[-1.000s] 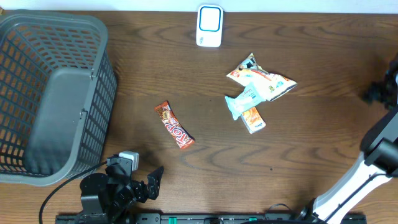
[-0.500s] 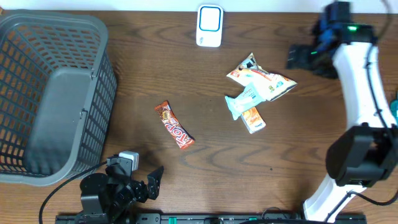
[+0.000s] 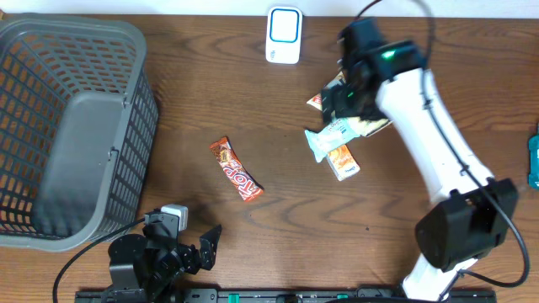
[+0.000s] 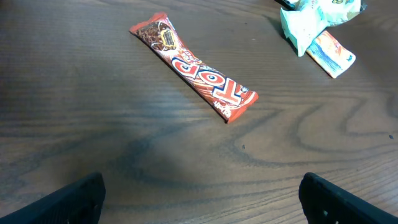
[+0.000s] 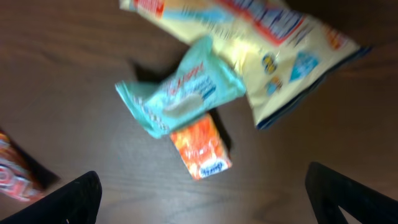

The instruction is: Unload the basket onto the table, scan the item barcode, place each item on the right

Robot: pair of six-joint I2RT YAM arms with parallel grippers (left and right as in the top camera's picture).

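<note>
A grey basket stands at the bench's left edge. By the near edge, just right of the basket, the left end effector rests low with its jaws wide apart and nothing between them. A red candy bar lies diagonally left of the bench's middle. A white-and-blue scanner sits at the far edge. To the right of the middle lie a teal packet overlapping an orange packet and a yellow bag. The right end effector hovers over them, spread open and empty.
</note>
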